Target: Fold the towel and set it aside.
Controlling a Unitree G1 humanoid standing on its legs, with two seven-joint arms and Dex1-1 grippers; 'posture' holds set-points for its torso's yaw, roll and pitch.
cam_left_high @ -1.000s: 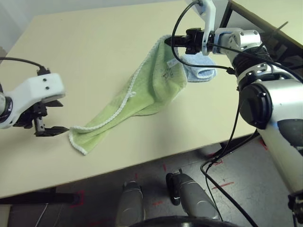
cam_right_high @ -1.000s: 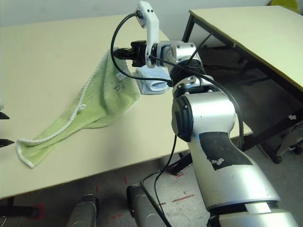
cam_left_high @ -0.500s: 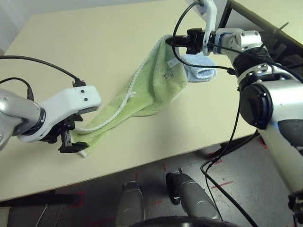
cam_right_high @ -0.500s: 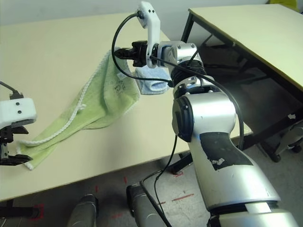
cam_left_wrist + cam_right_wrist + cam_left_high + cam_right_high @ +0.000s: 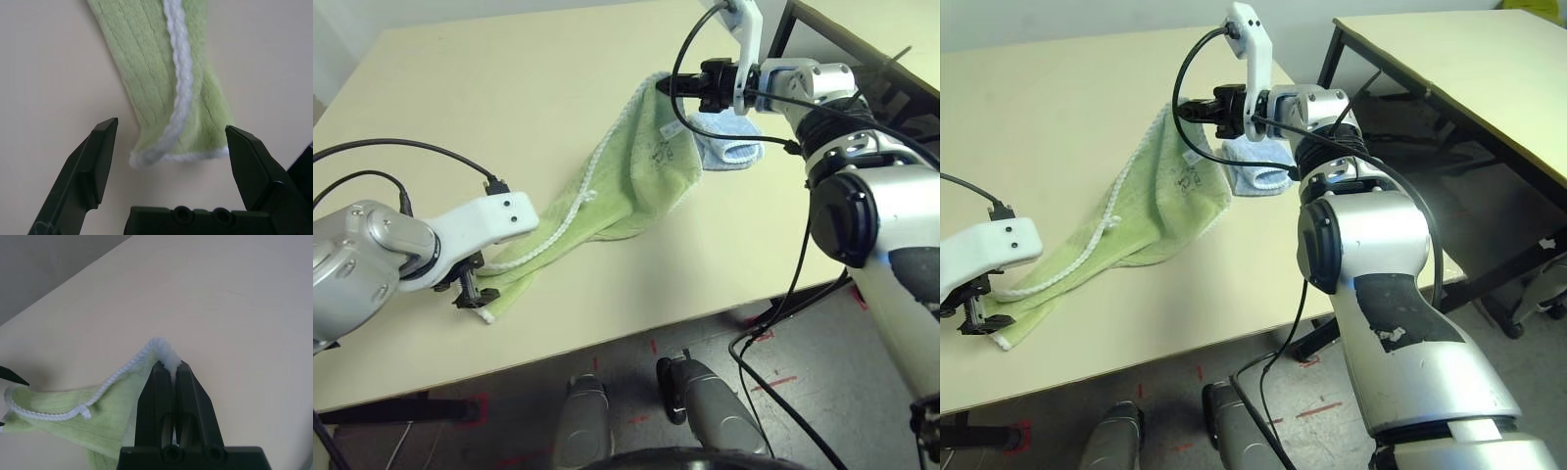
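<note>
While the right gripper (image 5: 662, 86) has its jaws clenched on one raised corner of the light green ribbed terry towel (image 5: 626, 186), the cloth trails toward seven o'clock across the pale bench (image 5: 509, 88). Left gripper (image 5: 168, 147) stands released, jaws straddling the towel's near corner.

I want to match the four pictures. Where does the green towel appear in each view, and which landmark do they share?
Left eye view: the towel runs diagonally across the table's middle.
Right eye view: it lies left of centre.
Left wrist view: its near corner sits between the open left tool's fingers.
Right wrist view: its far corner is pinched in the right tool.
Shared landmark: the white stitched edging.
</note>
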